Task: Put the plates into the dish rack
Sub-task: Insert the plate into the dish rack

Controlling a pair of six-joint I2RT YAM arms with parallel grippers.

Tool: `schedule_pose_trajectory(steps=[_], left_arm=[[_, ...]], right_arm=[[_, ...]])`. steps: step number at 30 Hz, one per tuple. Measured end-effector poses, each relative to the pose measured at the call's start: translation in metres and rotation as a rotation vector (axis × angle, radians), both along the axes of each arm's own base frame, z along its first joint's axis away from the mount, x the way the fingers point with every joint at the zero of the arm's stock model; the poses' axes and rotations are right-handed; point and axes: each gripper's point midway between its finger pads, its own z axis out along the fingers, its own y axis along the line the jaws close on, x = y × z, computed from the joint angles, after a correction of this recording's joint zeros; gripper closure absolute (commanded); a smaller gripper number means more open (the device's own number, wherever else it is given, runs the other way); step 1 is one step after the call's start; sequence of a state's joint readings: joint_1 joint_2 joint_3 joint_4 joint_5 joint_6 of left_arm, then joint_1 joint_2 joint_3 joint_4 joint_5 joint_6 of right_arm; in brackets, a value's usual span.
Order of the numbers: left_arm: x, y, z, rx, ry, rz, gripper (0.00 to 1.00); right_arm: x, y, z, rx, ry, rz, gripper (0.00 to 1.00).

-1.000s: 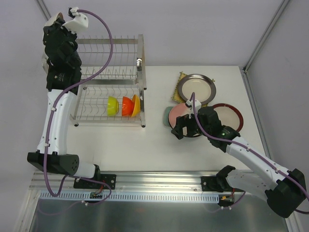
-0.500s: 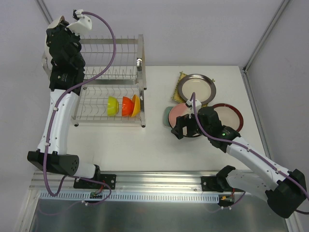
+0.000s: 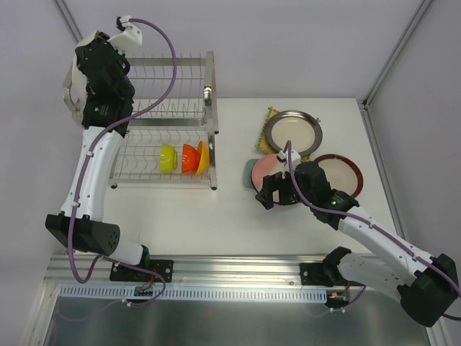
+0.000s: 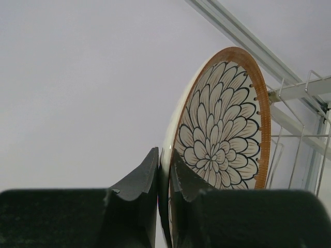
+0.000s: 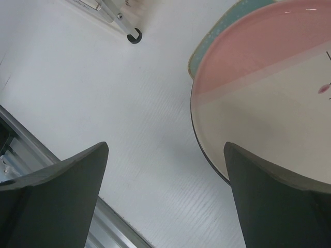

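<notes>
L gripper was up high at the far-left corner of the dish rack. Its fingers pinched the rim of the brown-rimmed petal-pattern plate. The plate stood on edge, nearly upright, w/ rack wires showing past it on the right of the wrist cam. In the top cam it showed only as a pale sliver left of the arm, so I couldn't tell if it touched the rack.

R gripper hung low over the table, fingers spread wide w/ nothing between them. One finger was over bare table, the other over the near-left edge of the pink-and-white plate. That plate lay partly on the pale teal dish.

Farther back, the dark-rimmed cream plate sat on the yellow woven square, w/ the red-rimmed plate to the right.

Red bowl, orange bowl and yellow bowl sat in the rack's lower tier.
</notes>
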State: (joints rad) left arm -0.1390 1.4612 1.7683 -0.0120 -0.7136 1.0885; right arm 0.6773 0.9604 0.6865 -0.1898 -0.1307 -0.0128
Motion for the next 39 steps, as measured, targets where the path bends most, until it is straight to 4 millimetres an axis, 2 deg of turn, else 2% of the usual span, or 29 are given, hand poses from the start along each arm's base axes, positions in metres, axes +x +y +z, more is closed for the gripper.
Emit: schedule_pose_trajectory(steps=[11, 39], left_arm=[[0.0075, -0.0034, -0.0025, -0.004, 0.008, -0.005, 0.99], [0.0027, -0.0006, 0.0051, -0.064, -0.019, -0.009, 0.98]], right_arm=[[0.0003, -0.0018, -0.0021, -0.006, -0.004, -0.008, 0.0], [0.001, -0.0028, -0.0029, -0.011, -0.011, -0.01, 0.0]])
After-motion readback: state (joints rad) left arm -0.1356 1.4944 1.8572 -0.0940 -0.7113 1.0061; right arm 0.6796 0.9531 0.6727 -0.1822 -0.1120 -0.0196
